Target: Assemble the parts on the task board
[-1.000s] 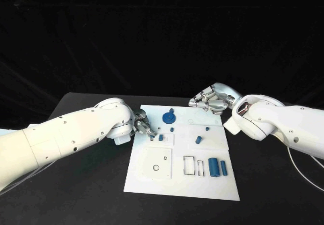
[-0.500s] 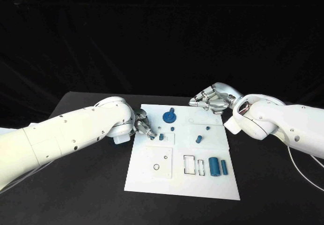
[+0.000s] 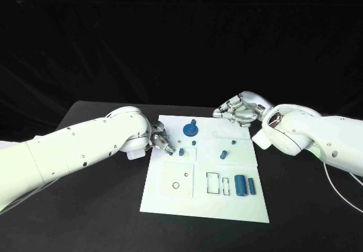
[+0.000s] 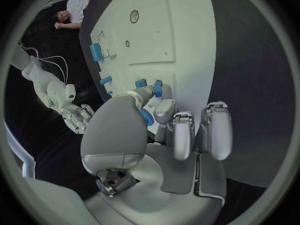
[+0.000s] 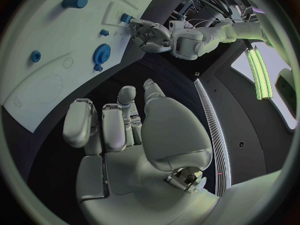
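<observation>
At the middle of the black table [image 3: 91,210] lies the white task board [image 3: 227,207], and we place everything else by it. Near its far edge sits a blue gear-shaped part [image 3: 190,128], with a small blue peg [image 3: 194,143] just on the near side of it. A short blue part [image 3: 223,155] stands tilted toward the board's right side, and two blue cylinders [image 3: 243,186] lie side by side near its right near corner. At the board's left edge our left hand [image 3: 161,140] reaches over the rim; in the left wrist view its thumb and a finger close around a small blue part [image 4: 146,117]. Beyond the board's far right corner our right hand [image 3: 237,112] hovers above the table, fingers loosely curled and apart, holding nothing.
</observation>
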`<action>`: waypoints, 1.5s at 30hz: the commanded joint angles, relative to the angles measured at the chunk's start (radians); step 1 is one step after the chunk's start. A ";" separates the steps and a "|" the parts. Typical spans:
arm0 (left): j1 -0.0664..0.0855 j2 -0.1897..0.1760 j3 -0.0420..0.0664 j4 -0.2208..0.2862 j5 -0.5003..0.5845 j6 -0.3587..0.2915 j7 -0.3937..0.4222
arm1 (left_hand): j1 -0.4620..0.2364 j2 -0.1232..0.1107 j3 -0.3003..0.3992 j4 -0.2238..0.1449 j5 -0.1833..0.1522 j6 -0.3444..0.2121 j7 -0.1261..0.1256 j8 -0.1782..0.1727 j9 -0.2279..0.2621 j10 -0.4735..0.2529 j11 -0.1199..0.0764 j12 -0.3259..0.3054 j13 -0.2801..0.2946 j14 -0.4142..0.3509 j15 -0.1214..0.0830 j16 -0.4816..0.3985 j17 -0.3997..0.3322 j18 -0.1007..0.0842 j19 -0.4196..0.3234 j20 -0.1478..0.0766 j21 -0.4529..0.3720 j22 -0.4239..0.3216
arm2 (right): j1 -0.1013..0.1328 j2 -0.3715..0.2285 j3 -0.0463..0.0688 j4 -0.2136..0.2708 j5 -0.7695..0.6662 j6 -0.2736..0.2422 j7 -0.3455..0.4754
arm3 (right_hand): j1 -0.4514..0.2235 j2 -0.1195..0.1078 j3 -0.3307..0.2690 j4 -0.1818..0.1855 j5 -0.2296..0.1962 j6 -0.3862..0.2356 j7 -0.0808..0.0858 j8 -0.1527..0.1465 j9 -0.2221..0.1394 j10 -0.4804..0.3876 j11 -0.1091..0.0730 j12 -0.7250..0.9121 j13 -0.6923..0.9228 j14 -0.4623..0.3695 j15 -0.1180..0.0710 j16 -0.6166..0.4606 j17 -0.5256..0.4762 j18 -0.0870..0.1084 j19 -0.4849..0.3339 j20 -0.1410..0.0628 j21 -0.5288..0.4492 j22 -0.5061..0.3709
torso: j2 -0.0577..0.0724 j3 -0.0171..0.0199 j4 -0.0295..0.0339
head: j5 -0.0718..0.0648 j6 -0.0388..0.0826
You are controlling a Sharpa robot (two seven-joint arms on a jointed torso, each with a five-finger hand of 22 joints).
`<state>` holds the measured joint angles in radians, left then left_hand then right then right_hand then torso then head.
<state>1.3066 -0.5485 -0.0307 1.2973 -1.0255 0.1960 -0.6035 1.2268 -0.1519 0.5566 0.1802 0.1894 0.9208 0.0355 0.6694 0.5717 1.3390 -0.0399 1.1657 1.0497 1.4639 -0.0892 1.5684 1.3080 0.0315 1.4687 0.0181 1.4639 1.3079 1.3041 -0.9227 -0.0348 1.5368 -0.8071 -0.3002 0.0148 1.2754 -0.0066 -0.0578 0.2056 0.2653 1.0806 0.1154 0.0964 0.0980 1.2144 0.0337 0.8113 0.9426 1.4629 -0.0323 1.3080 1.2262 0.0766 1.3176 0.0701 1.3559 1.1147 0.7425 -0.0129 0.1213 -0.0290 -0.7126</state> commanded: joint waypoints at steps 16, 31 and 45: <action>-0.004 0.005 -0.004 -0.007 -0.033 0.023 -0.024 | 0.001 0.010 0.129 -0.128 0.006 0.013 -0.004 0.004 -0.002 0.008 -0.001 0.002 -0.001 0.107 -0.007 0.002 0.263 -0.002 0.060 -0.006 0.003 0.182 | -0.001 -0.003 0.000 0.004 0.003 0.031 0.010 | 0.007 0.005 -0.005 0.000 0.004 -0.003 0.001 -0.002 0.001 -0.005 0.000 -0.003 -0.001 0.039 -0.006 -0.003 0.000 0.020 -0.004 0.001 -0.006 -0.001 | -0.001 0.0011 -0.0013 | 0.010 -0.014; -0.004 0.018 -0.004 -0.006 -0.035 0.075 -0.037 | -0.014 0.000 0.122 -0.132 0.007 0.021 -0.006 0.006 -0.008 0.022 -0.001 0.021 0.023 0.107 -0.007 0.002 0.263 -0.004 0.062 -0.006 0.007 0.186 | -0.001 -0.005 0.000 0.008 0.002 0.031 0.010 | 0.008 0.005 -0.006 0.001 0.005 -0.003 0.001 -0.002 0.001 -0.005 0.000 -0.003 -0.001 0.039 -0.006 -0.004 -0.001 0.020 -0.004 0.001 -0.006 -0.002 | 0.000 0.0012 -0.0007 | 0.005 -0.021; -0.004 0.037 -0.009 -0.024 -0.035 0.089 -0.054 | -0.109 0.000 0.012 -0.080 0.000 0.060 -0.019 0.001 -0.044 0.038 -0.011 0.040 0.050 0.107 -0.014 0.002 0.263 -0.007 0.067 -0.011 0.017 0.196 | -0.001 -0.008 0.000 0.013 0.001 0.029 0.010 | 0.007 0.006 -0.008 0.003 0.006 -0.003 0.001 -0.002 0.001 -0.005 0.000 -0.003 -0.002 0.039 -0.006 -0.004 -0.001 0.020 -0.004 0.001 -0.006 -0.002 | 0.000 0.0013 -0.0014 | 0.003 -0.026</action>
<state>1.3132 -0.5163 -0.0320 1.2727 -1.0635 0.2369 -0.6382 1.1227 -0.1502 0.5774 0.0954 0.1924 0.9633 0.0283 0.6759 0.5277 1.3712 -0.0506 1.2008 1.0988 1.4639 -0.0965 1.5684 1.3074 0.0314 1.4649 0.0144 1.4747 1.3076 1.3041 -0.9306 -0.0349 1.5479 -0.8029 -0.2834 0.0159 1.2754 -0.0066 -0.0606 0.2084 0.2653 1.0806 0.1154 0.0964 0.0975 1.2144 0.0337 0.8113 0.9417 1.4629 -0.0323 1.3080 1.2262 0.0766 1.3177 0.0701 1.3559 1.1143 0.7425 -0.0118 0.1196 -0.0258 -0.7374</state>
